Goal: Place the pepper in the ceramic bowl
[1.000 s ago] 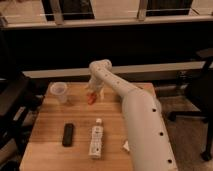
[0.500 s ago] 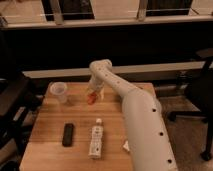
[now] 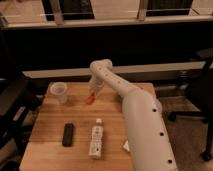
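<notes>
The pepper (image 3: 90,99) is a small orange-red shape near the far middle of the wooden table (image 3: 50,125). My gripper (image 3: 93,93) is right at its upper end, at the tip of the white arm (image 3: 135,115) that reaches in from the lower right. I cannot tell whether the pepper is held or lies on the table. The green ceramic bowl is out of view.
A translucent whitish plastic cup (image 3: 59,92) stands at the table's far left, left of the pepper. A white bottle (image 3: 95,140) lies near the front middle, with a flat black object (image 3: 67,134) to its left. Office chairs stand on both sides.
</notes>
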`<state>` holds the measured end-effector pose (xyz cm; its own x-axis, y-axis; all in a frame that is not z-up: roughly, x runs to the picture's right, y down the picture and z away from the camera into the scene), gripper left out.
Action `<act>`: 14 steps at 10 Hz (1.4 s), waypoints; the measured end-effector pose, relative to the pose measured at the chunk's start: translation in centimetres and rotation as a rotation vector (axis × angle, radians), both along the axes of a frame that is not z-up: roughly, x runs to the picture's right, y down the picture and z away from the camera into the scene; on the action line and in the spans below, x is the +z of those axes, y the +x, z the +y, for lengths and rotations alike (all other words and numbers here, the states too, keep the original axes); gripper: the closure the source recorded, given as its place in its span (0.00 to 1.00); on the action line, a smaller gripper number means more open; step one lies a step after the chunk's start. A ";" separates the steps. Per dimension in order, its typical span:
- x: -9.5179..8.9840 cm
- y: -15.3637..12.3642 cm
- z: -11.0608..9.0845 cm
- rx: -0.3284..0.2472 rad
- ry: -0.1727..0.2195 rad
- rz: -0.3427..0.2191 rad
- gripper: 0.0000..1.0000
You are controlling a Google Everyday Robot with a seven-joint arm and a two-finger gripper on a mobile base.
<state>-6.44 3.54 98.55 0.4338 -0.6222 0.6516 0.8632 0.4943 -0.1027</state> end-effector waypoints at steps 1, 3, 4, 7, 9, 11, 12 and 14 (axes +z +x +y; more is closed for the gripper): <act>-0.2 0.0 -0.2 0.010 0.022 0.008 1.00; -2.3 0.3 -1.3 0.047 0.105 0.023 1.00; -3.4 0.3 -2.0 0.060 0.138 0.016 1.00; -7.1 1.6 -4.8 0.127 0.195 -0.020 1.00; -8.0 2.6 -5.2 0.129 0.167 -0.001 1.00; -8.7 5.8 -5.8 0.162 0.166 0.027 1.00; -9.3 7.8 -6.0 0.180 0.162 0.035 1.00; -10.1 10.9 -6.1 0.207 0.153 0.055 1.00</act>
